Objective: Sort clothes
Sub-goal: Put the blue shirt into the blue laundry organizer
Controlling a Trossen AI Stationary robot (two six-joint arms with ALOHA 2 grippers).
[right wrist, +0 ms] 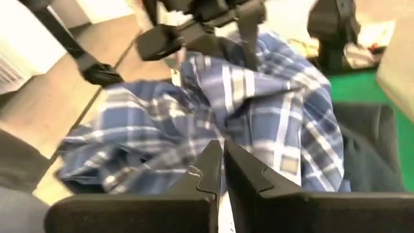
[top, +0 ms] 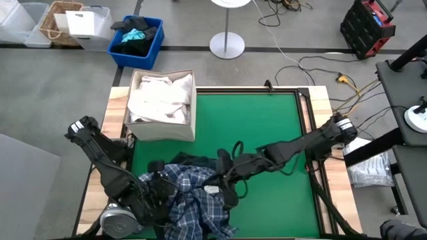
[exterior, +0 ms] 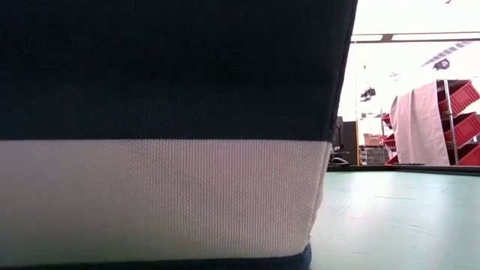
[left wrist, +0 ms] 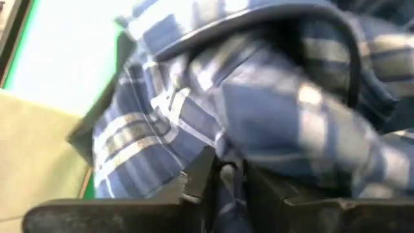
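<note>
A: Where is the plaid shirt [top: 193,193] lying?

B: Bunched at the near edge of the green counter [top: 267,127], with both claws meeting on it.

A: Who is holding it?

B: The left claw [left wrist: 223,178] is pinching a fold from the left; the right claw [right wrist: 223,169] is nearly closed on the cloth's right side. The 2 are gripping close together, so the shirt is spanning between them.

Grey floor around the table [top: 320,100], green mat on top with wood edges. Behind it: blue bin [top: 155,45], clear plastic tubs [top: 23,25], wicker basket [top: 59,23], white round lamp base [top: 227,45], loose cables [top: 313,63], red-black toolbox [top: 368,25]. Low view: bright ceiling light, red shelf bins [exterior: 466,124] draped with a pale cloth [exterior: 418,124].
</note>
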